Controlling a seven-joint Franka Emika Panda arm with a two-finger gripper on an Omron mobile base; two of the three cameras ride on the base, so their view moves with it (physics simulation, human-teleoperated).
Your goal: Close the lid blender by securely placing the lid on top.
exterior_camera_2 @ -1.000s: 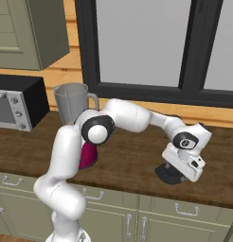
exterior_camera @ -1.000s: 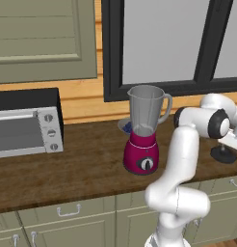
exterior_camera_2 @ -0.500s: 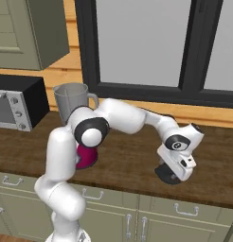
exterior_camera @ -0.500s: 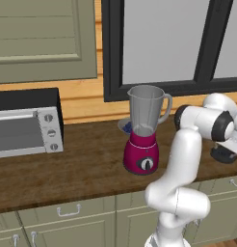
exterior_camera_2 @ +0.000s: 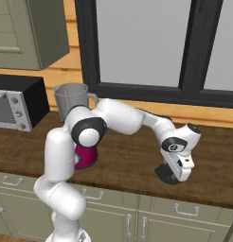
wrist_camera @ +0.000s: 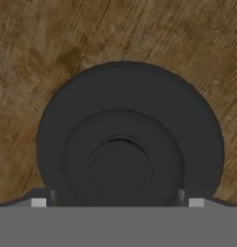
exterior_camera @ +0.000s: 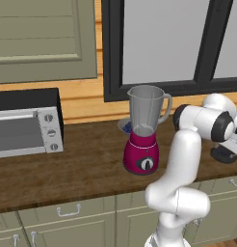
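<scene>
Lid: black round cap (wrist_camera: 130,144) with a raised centre, lying flat on the wooden tabletop (exterior_camera_2: 132,165), well to the right of the blender; in the right base view it shows as a dark disc (exterior_camera_2: 166,176) under the hand, and in the left base view as a dark shape (exterior_camera: 224,154) at the right edge, partly behind the arm.
Blender: magenta base with a black dial and a tall grey jar (exterior_camera: 144,130), upright on the tabletop (exterior_camera: 82,164), mouth uncovered; in the right base view the jar top (exterior_camera_2: 71,97) rises behind the arm's elbow, and the base is mostly hidden.
Hand view: looks straight down on the lid from close by, with wood grain around it; the fingertips barely show at the lower corners, either side of the lid's rim.
Right base view: shows the hand (exterior_camera_2: 174,175) pointing down right over the lid, low to the tabletop.
Left base view: shows a toaster oven (exterior_camera: 26,123) at the left and a small pale dish with something blue in it just behind the blender.
Hand state: fingers look spread about as wide as the lid; whether they touch it, I cannot tell, and how far open it is cannot be read for certain.
</scene>
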